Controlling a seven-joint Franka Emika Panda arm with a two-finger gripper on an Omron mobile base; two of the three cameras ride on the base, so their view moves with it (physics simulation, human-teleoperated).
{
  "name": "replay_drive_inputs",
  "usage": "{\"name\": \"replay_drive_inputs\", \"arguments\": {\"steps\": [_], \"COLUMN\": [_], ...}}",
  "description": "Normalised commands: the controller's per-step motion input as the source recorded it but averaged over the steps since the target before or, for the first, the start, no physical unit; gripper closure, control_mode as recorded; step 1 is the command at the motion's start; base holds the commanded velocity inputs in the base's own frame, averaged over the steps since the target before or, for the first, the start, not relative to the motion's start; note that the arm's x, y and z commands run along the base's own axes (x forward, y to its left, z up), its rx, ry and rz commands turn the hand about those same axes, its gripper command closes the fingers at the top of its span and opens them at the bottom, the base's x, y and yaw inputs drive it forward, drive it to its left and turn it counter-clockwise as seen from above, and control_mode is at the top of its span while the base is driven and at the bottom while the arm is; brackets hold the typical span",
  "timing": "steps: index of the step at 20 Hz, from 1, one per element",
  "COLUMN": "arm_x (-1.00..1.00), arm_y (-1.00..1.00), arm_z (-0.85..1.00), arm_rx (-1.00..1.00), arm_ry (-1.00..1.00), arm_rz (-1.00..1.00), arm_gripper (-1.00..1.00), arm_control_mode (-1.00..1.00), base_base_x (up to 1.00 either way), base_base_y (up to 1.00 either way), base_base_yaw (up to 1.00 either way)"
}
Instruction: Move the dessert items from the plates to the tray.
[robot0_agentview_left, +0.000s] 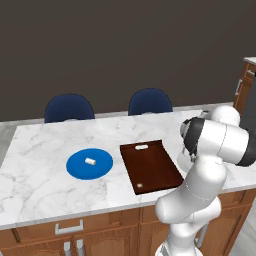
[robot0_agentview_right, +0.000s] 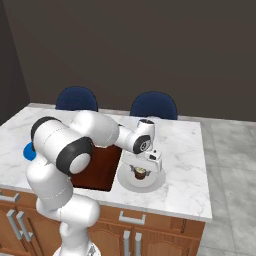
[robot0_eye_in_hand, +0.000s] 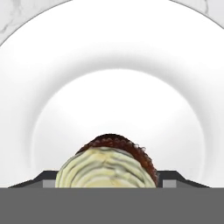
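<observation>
1. Closing in on the cupcake (robot0_eye_in_hand: 108, 164), I judge it light and soft: a pale swirled top over a dark brown crumbly base, likely to dent or smear if squeezed hard.
2. Taking hold low on the brown base looks best to me, on opposite sides below the pale top, with a gentle squeeze; the top looks too soft to bear pressure.
3. My end effector (robot0_agentview_right: 141, 173) is down over the cupcake, with a finger tip (robot0_eye_in_hand: 48, 178) showing on each side of it, apart. I cannot tell whether the tips touch it yet, so I do not count it as held.
4. The cupcake sits near the middle of the pale plate (robot0_eye_in_hand: 109, 57), whose smooth glazed face may let it slide if I nudge it sideways.
5. From the pale plate, the tray (robot0_agentview_left: 152, 165) lies just beside it on the marble surface (robot0_agentview_left: 45, 150), toward the blue plate (robot0_agentview_left: 102, 162).
6. Beyond the tray from the pale plate, the blue plate carries the marshmallow (robot0_agentview_left: 90, 161). It looks small, light and squashy, and lying on its side it may roll, so I would grip it across its round flanks.
</observation>
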Motion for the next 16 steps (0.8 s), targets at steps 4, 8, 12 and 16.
{"name": "replay_drive_inputs", "arguments": {"steps": [4, 8, 12, 16], "arm_x": [-0.04, -0.33, -0.21, -0.05], "arm_y": [0.11, 0.34, 0.23, 0.11], "arm_z": [0.02, 0.46, 0.69, 0.60], "arm_rx": [0.00, 0.00, 0.00, 0.00], "arm_ry": [0.00, -0.11, -0.04, 0.00], "arm_rz": [0.00, 0.00, 0.00, 0.00], "arm_gripper": [1.00, 1.00, 1.00, 1.00], "arm_control_mode": [-1.00, -1.00, -1.00, -1.00], "base_base_x": [0.00, 0.00, 0.00, 0.00], "base_base_y": [0.00, 0.00, 0.00, 0.00], "base_base_yaw": [0.00, 0.00, 0.00, 0.00]}}
